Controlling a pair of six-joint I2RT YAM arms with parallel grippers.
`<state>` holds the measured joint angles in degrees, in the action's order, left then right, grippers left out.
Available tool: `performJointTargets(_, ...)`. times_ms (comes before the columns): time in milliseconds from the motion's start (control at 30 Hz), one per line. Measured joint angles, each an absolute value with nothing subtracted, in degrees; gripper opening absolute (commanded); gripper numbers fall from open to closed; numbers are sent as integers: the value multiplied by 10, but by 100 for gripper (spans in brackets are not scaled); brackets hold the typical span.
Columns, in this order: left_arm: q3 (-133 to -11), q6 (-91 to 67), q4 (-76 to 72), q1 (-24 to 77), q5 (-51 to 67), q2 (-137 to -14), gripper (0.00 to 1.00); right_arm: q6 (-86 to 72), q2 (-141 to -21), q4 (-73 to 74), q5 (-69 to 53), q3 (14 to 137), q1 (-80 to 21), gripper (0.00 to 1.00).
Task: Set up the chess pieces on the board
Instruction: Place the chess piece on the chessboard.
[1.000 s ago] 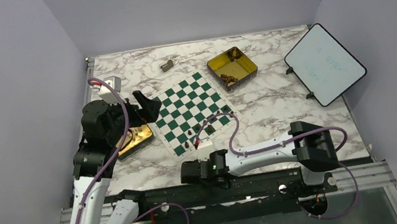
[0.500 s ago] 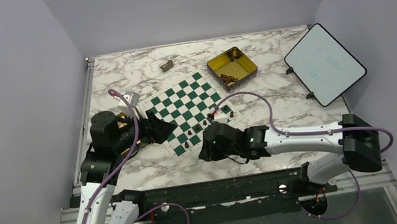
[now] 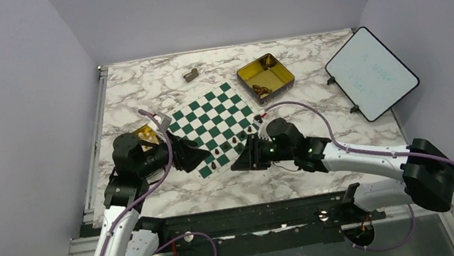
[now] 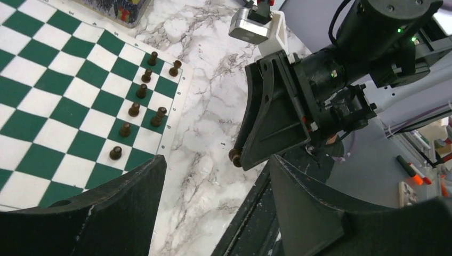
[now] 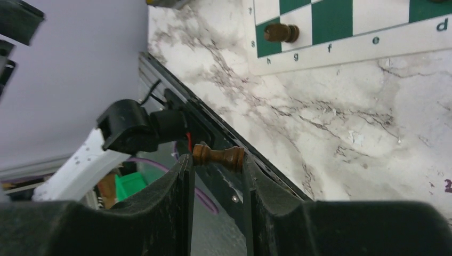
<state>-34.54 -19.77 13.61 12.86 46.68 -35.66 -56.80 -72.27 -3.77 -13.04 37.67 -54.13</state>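
The green and white board (image 3: pixel 214 124) lies mid-table, with several dark brown chess pieces (image 3: pixel 234 141) in rows along its near edge. My right gripper (image 3: pixel 239 164) hovers just off the board's near corner, shut on one brown piece (image 5: pixel 218 156) that lies crosswise between its fingertips. That piece also shows at the jaw tips in the left wrist view (image 4: pixel 234 157). My left gripper (image 3: pixel 199 154) is open and empty over the board's near left corner; its jaws (image 4: pixel 213 170) stand wide apart above bare marble beside the board (image 4: pixel 53 101) and its pieces (image 4: pixel 139 90).
A gold tin (image 3: pixel 265 77) holding more pieces stands at the back right of the board. A second gold tin (image 3: pixel 147 134) is partly hidden behind my left arm. A grey-tan block (image 3: pixel 190 75) lies at the back, and a white panel (image 3: pixel 371 72) leans at the right.
My right arm has swung from the near table edge up to the board's near corner, carrying the piece. My left arm has dropped lower and moved toward the board's near left corner.
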Motion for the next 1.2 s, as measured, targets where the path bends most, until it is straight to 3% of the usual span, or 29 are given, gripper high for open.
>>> performJointTargets(100, -345, -166, 111, 131, 476, -369, 64, -590, -708, -65, -174, 367, -507, 23)
performJointTargets(500, -346, -2, 28, 179, 573, -440, 48, -640, -721, -133, -317, 366, -432, 23)
performJointTargets(833, -349, 107, 22, 298, 582, -487, 50, -668, -744, -188, -377, 366, -429, 22)
performJointTargets(1200, -350, 169, 27, 313, 564, -499, 51, -675, -747, -210, -399, 366, -429, 22)
